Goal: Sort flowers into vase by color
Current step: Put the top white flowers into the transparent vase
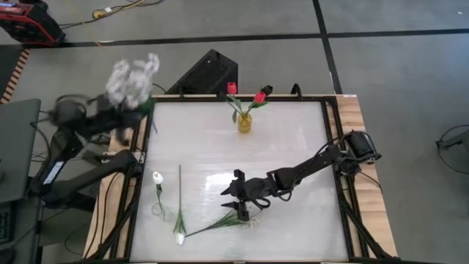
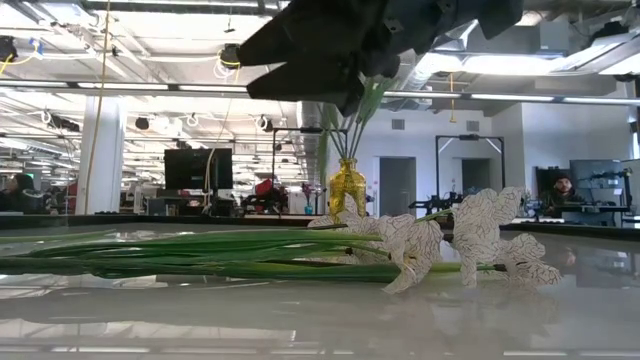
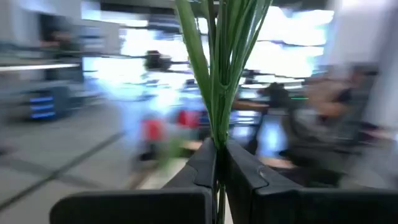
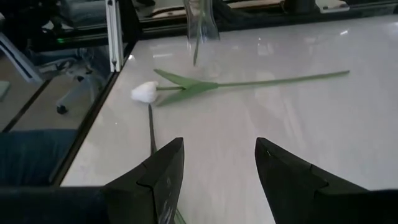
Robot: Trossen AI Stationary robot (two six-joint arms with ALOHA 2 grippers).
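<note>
Two red tulips [image 1: 245, 95], two white tulips [image 1: 168, 207], two sprays [image 1: 132, 79]

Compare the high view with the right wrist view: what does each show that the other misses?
Only the high view shows the left gripper off the table's left edge, shut on the white spray, and the yellow vase holding two red tulips. Both views show the right gripper with its fingers open and nothing between them, aimed at the flower ahead. Both show that white tulip lying flat on the table, and the clear vase beyond it.
</note>
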